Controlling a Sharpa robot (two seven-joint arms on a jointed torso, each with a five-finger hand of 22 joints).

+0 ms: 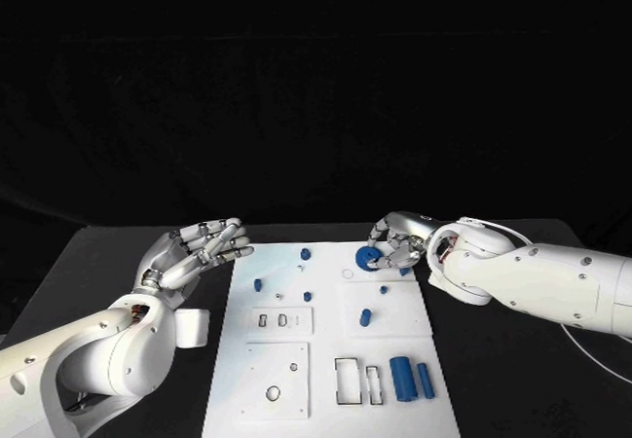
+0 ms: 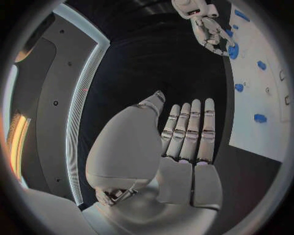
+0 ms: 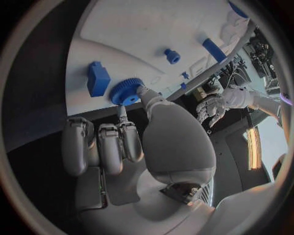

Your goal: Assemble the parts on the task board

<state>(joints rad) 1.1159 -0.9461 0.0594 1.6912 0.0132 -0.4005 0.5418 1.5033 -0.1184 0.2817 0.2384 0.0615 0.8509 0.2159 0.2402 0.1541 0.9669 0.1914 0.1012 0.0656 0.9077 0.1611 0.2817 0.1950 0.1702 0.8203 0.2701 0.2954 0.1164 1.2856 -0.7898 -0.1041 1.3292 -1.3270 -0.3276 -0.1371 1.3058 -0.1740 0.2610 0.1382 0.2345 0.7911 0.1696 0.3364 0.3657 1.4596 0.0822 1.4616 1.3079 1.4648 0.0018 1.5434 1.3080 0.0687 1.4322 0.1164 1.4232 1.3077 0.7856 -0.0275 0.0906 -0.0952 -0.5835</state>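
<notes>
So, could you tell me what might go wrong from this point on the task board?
1. The right robot hand pinches the blue gear only at its edge, so the gear may slip or tilt as it is seated.
2. A blue block sits close beside the gear; the fingers could knock it.
3. The left robot hand hangs open beside the task board, steadying nothing, so a push could shift the board.
</notes>
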